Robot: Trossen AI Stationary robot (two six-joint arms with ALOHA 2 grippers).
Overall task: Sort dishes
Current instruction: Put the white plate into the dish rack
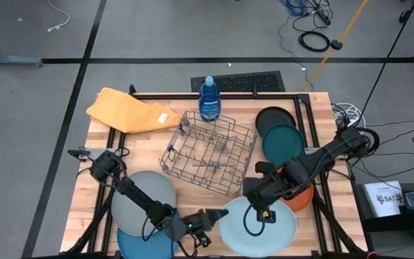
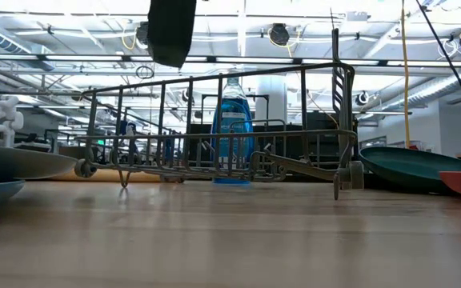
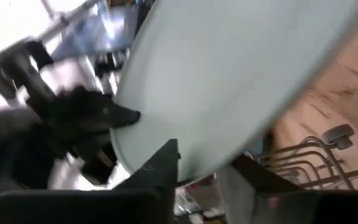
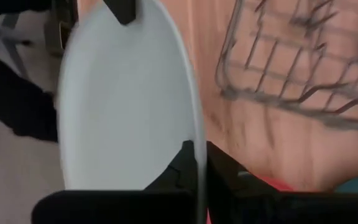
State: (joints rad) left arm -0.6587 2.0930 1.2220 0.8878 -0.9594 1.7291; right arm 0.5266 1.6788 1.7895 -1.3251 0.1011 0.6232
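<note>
A light blue plate [image 1: 261, 230] is at the near edge of the table, between my two grippers. My right gripper [image 4: 197, 165] is shut on its rim. My left gripper [image 3: 207, 177] is open at the plate's left edge [image 1: 223, 216], one finger on each side of the rim. A grey plate [image 1: 139, 198] and a blue plate [image 1: 146, 244] lie at the near left. A black plate [image 1: 275, 117], a dark teal plate [image 1: 282, 144] and an orange plate [image 1: 302, 198] lie on the right. My right gripper pinches the light blue plate's rim [image 4: 196, 134] between its two fingers, one on each face. The fingers come slanting down from the far right. The plate is tilted; whether any part rests on the table I cannot tell. My left gripper's fingers [image 3: 160, 168] straddle the rim [image 3: 185, 168]; whether they touch it I cannot tell.
A wire rack [image 1: 210, 151] stands at the table's middle, just beyond the plate. A blue soap bottle [image 1: 208, 101] is behind it and a folded yellow cloth [image 1: 128, 111] lies at the far left. Bare wood shows between the rack and the grey plate.
</note>
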